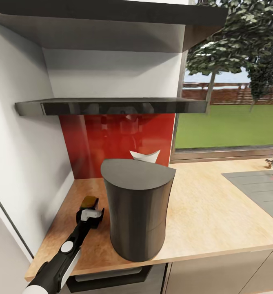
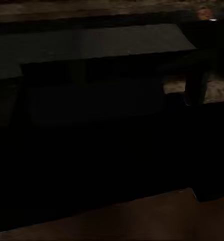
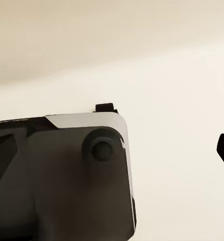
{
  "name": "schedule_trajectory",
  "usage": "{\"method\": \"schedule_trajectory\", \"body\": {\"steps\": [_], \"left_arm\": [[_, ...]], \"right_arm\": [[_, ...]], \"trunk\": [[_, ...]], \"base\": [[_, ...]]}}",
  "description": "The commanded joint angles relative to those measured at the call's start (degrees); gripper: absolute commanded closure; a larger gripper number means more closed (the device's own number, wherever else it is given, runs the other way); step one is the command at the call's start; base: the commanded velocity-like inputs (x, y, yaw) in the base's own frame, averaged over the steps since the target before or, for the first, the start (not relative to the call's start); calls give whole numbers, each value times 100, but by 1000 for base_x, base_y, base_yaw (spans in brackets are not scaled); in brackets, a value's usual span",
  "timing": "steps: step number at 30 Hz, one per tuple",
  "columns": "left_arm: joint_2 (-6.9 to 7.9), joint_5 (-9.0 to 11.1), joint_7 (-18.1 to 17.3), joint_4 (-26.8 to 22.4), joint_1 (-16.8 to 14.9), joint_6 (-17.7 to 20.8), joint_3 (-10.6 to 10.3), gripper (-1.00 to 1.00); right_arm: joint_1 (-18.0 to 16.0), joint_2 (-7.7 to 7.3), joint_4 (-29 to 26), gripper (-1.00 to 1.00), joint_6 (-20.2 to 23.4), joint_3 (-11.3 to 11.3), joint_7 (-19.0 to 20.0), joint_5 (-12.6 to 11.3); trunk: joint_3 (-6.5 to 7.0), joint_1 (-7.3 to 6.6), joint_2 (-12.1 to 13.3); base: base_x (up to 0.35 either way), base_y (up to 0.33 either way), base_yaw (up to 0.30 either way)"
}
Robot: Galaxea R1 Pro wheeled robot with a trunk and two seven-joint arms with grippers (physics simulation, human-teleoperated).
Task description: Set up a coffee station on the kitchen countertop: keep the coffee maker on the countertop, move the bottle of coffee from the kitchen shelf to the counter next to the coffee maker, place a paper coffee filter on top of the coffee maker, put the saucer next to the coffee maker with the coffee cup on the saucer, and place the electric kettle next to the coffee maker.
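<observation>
Fingers of the left gripper (image 1: pixel 90 215) are closing around the bottle of coffee (image 1: pixel 89 201) in the head view, holding it low over the desk (image 1: pixel 209 212) just left of the coffee maker (image 1: pixel 137 208), presumably for setting down. A paper filter (image 1: pixel 145 155) is peeking out behind the maker, below the kitchen shelf (image 1: pixel 112 106). Left wrist view is showing darkness. Right wrist view is showing robot casing; those fingers I cannot judge.
</observation>
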Motion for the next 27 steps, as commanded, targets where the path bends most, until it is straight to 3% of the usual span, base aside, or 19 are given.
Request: {"method": "schedule_trajectory", "body": {"steps": [1, 14, 27], "left_arm": [[5, 23, -9, 5, -6, -66, -13, -100], [5, 8, -10, 7, -6, -116, -22, -100], [5, -30, -18, 7, -6, -107, -37, -100]], "right_arm": [[-7, 1, 8, -100, -20, -47, -15, 57], [-8, 1, 8, -100, -20, -47, -15, 57], [-6, 15, 8, -100, -20, -47, -15, 58]], "trunk": [[-13, 4, -13], [-13, 4, -13], [-13, 4, -13]], "base": [[0, 0, 0], [-12, 0, 0], [-318, 0, 0]]}}
